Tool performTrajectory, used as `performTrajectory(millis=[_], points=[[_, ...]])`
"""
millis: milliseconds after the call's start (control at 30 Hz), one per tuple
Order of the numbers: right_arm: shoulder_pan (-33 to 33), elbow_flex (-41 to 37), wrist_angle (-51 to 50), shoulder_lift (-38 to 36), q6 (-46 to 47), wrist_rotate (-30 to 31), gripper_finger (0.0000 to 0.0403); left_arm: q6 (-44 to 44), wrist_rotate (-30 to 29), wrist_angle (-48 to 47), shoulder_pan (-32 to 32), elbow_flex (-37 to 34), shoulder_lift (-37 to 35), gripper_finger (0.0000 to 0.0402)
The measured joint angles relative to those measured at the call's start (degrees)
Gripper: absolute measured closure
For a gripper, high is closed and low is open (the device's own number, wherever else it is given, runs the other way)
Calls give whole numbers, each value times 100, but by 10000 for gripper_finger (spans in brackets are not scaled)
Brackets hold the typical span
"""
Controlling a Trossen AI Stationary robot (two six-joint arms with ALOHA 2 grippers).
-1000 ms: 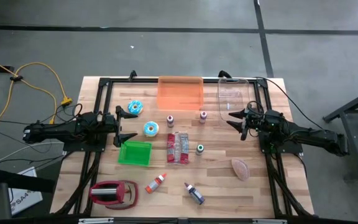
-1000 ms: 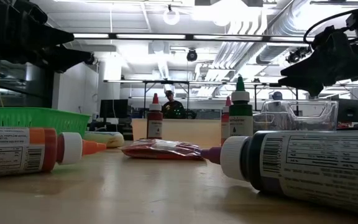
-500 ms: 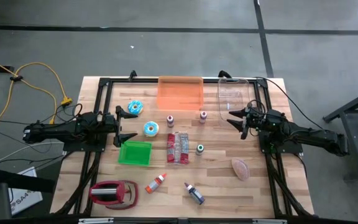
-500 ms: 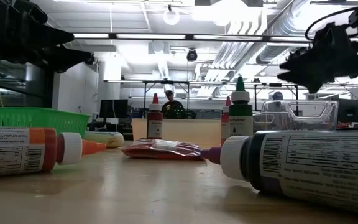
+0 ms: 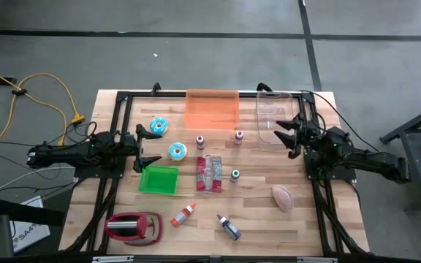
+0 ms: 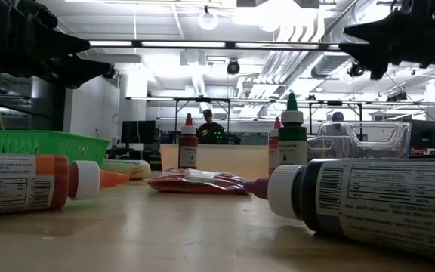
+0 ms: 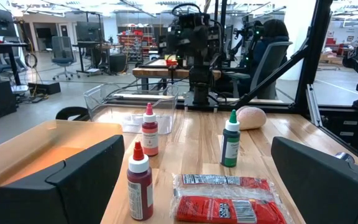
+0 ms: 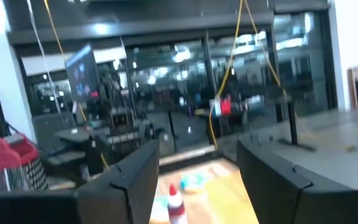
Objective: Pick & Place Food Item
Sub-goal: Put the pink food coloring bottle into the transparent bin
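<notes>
Food on the wooden table (image 5: 342, 219): two blue-iced doughnuts (image 5: 158, 126) (image 5: 177, 151), a red snack packet (image 5: 209, 174) lying flat mid-table, and a tan bun (image 5: 283, 197) near the right side. My left gripper (image 5: 143, 146) stands open and level at the table's left, beside the doughnuts, and looks over the packet (image 7: 225, 199). My right gripper (image 5: 282, 136) is open at the table's right, raised and tipped upward (image 6: 368, 38), in front of a clear bin (image 5: 275, 113). Nothing is between its fingers (image 8: 129, 180).
An orange bin (image 5: 212, 109) sits at the far edge and a green basket (image 5: 158, 179) near the left gripper. Small squeeze bottles stand or lie mid-table (image 5: 200, 142) (image 5: 235, 174) (image 5: 184, 214) (image 5: 229, 227). A red-and-grey item (image 5: 132, 227) lies front left.
My right gripper has risen and tipped its fingers upward, away from the table top; in the low view it climbs toward the top of the picture. Its finger gap looks unchanged. Nothing on the table has moved.
</notes>
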Motion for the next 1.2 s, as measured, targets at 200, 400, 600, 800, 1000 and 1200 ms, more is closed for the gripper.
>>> performTrajectory(millis=[200, 400, 600, 800, 1000, 1200], points=[[0, 7, 141, -2, -98, 109, 198, 0, 0, 0, 0, -1, 2, 3], [0, 481, -407, 361, 31, 272, 198, 0, 0, 0, 0, -1, 1, 3], [2, 1673, -1156, 1458, -152, 235, 198, 0, 0, 0, 0, -1, 0, 3], [1, 2853, -1601, 2700, -564, 102, 198, 0, 0, 0, 0, -1, 0, 3], [0, 3913, -1995, 3855, -836, -17, 198, 0, 0, 0, 0, -1, 2, 3], [0, 4637, -2135, 4639, -1010, -347, 198, 0, 0, 0, 0, -1, 0, 3]])
